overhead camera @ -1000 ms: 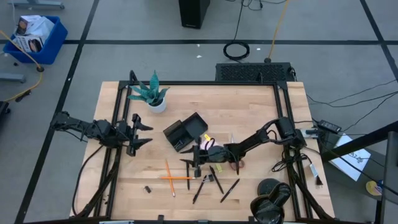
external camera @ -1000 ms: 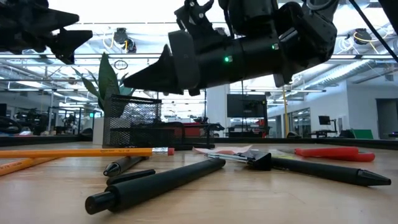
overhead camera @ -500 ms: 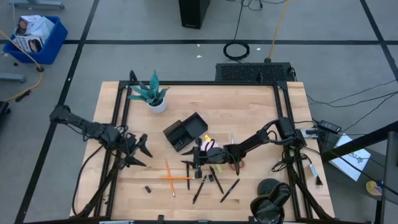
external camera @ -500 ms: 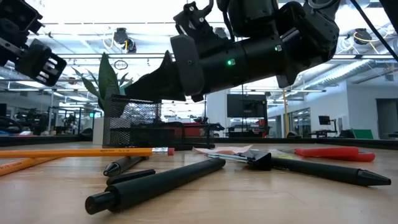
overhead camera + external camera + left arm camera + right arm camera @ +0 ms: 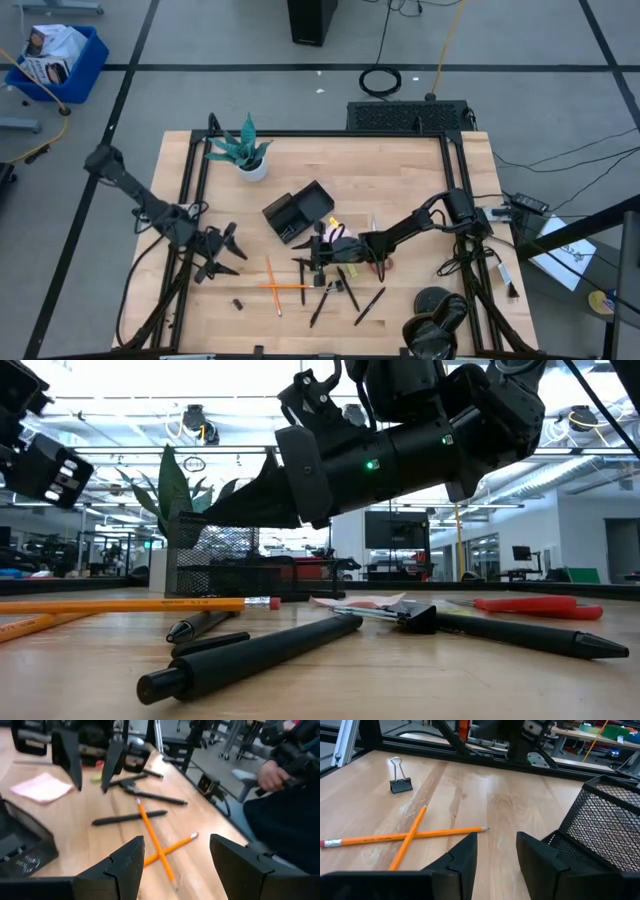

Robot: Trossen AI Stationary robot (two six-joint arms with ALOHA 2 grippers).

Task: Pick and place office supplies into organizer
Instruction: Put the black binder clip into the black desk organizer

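Near the crossed pencils (image 5: 277,286) on the counter (image 5: 400,180), both spread, empty hands, left hand (image 5: 222,256) and right hand (image 5: 311,258), are staying apart, one on either side.

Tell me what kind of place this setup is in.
Most likely a robotics lab or workshop. A wooden table with a black frame stands on a grey floor marked with black tape lines, cables trail across the floor, and the low view shows an open hall with ceiling lights and more workstations.
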